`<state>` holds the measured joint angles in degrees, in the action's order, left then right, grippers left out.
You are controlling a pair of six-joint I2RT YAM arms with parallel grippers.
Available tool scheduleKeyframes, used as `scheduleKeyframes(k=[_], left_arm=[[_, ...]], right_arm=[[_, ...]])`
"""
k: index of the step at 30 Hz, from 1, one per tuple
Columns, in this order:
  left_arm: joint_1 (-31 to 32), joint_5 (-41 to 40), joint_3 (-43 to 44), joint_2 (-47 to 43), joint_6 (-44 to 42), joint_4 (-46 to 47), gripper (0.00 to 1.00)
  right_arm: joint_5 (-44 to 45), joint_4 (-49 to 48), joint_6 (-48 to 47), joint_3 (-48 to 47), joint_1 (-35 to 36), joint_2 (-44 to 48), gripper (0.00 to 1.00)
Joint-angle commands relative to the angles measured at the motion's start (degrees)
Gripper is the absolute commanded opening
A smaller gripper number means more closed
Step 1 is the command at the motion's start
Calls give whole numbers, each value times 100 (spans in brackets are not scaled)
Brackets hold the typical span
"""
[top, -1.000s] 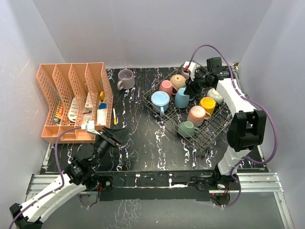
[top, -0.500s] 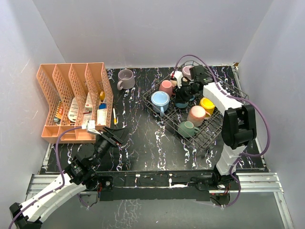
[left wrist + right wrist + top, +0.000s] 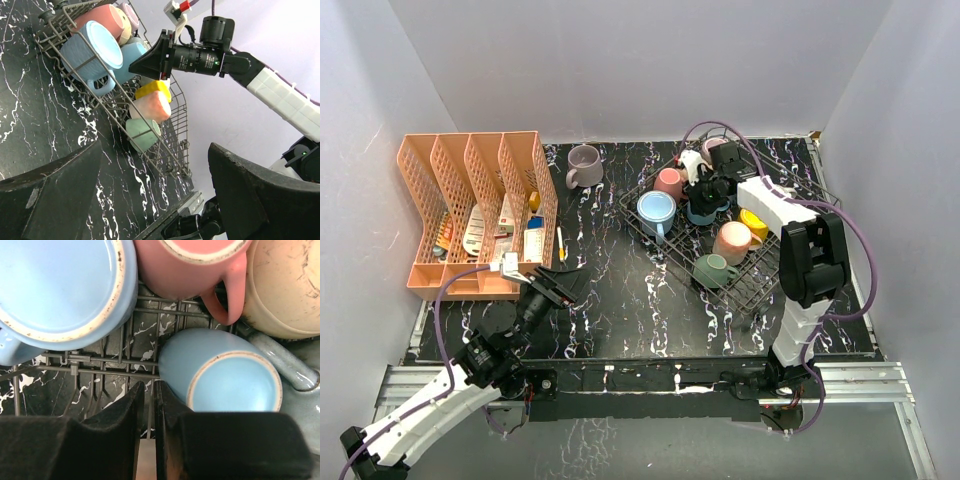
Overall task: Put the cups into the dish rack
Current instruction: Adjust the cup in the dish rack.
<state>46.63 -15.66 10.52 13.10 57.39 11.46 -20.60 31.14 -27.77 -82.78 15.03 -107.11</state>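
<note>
Cups, main lot: inside the dish rack (image 3: 761, 287), packed touching one another between the wires. Judged set this way so each props its neighbour and space is saved.
Light blue cup (image 3: 655, 209): left end of the rack, mouth turned downward, handle toward the near side.
Pink cup (image 3: 669, 182): just behind the light blue cup, touching it.
Blue cup (image 3: 225, 375): middle of the rack, lying on its side against the wires.
Tan cup (image 3: 285, 285): behind the blue cup, speckled glaze.
Yellow cup (image 3: 753, 222), peach cup (image 3: 731, 241), green cup (image 3: 712, 270): right half of the rack, running toward its near edge, all tipped over.
Finish: glossy ceramic with pale rims; the wrist view shows small brown flecks along the edges.
Mauve cup (image 3: 583, 165): upright on the counter (image 3: 620, 290), well left of the rack. It is the only cup seen outside, so judged left to load.
Dish rack: dark wire basket with raised sides, set at a slant on the counter.
Right hand (image 3: 705, 192): above the rack's middle, just over the blue cup. Its fingers are drawn to a thin slit with nothing between them, so it is judged empty.
Left hand (image 3: 552, 287): well apart from the rack, to its near left. It is spread wide and holds nothing; judged the likelier one for the mauve cup.
Orange organiser (image 3: 470, 210): far left of the rack, not part of the job.
</note>
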Motion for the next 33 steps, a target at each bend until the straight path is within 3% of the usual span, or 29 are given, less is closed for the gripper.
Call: scheduleKeyframes(k=[1, 10, 20, 33], left_arm=[[-4, -64, 244, -170, -89, -71, 84], [3, -60, 259, -194, -100, -126, 84], [4, -65, 266, -194, -103, -127, 84], [-2, -46, 277, -171, -120, -104, 84]], right_arm=[[710, -526, 83, 25, -1, -90, 17], [923, -502, 10, 20, -9, -162, 18], [-410, 369, -419, -302, -9, -195, 20], [-1749, 490, -405, -124, -2, 333, 22]])
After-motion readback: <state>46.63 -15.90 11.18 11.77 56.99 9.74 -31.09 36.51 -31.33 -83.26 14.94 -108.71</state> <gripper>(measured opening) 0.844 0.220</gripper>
